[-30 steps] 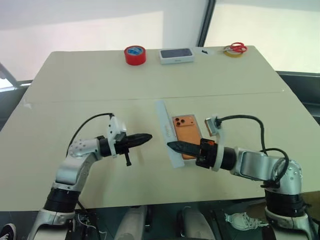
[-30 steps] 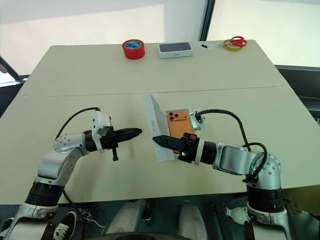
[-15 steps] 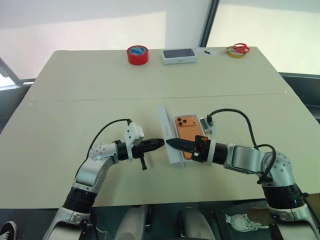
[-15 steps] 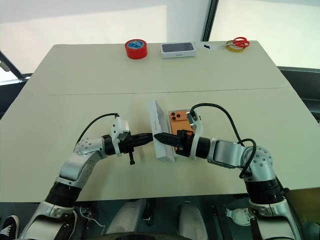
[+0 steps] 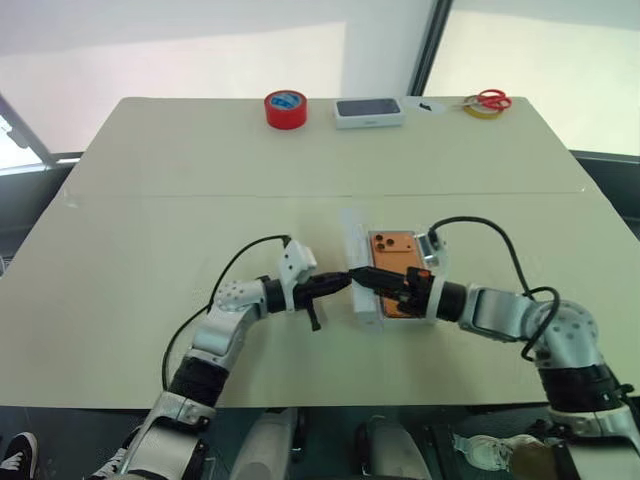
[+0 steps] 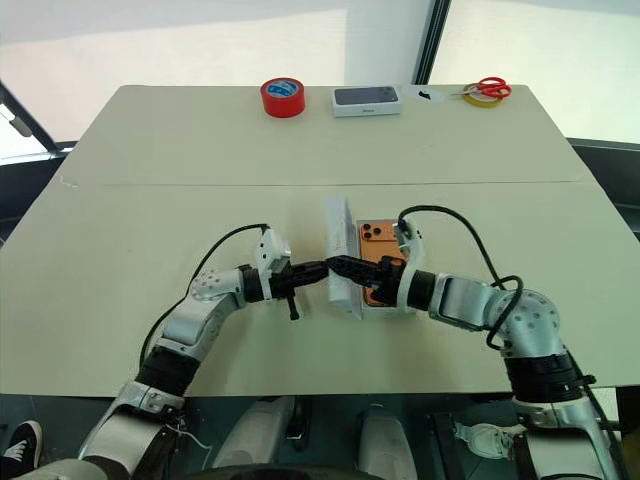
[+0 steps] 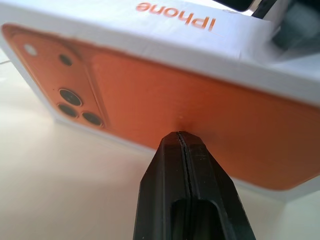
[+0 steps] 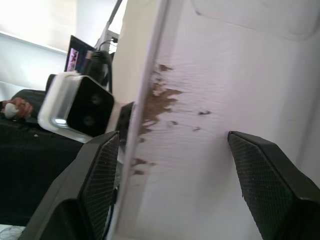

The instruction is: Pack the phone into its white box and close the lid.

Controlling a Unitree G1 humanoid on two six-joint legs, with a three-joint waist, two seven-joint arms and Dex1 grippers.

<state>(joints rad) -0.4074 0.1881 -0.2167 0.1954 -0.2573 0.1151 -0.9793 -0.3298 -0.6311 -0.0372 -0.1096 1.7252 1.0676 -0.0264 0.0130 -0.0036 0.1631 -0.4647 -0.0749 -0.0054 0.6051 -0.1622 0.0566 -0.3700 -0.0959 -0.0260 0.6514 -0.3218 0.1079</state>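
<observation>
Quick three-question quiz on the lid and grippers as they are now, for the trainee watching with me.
1. True or false: the lid lies flat over the phone.
2. Which lid face does the left gripper point at? A: printed orange. B: plain white.
3. Fill in: the right gripper is ____ (open or shut).
Key: 1 false, it stands on edge beside the phone. 2 A. 3 open.
</observation>
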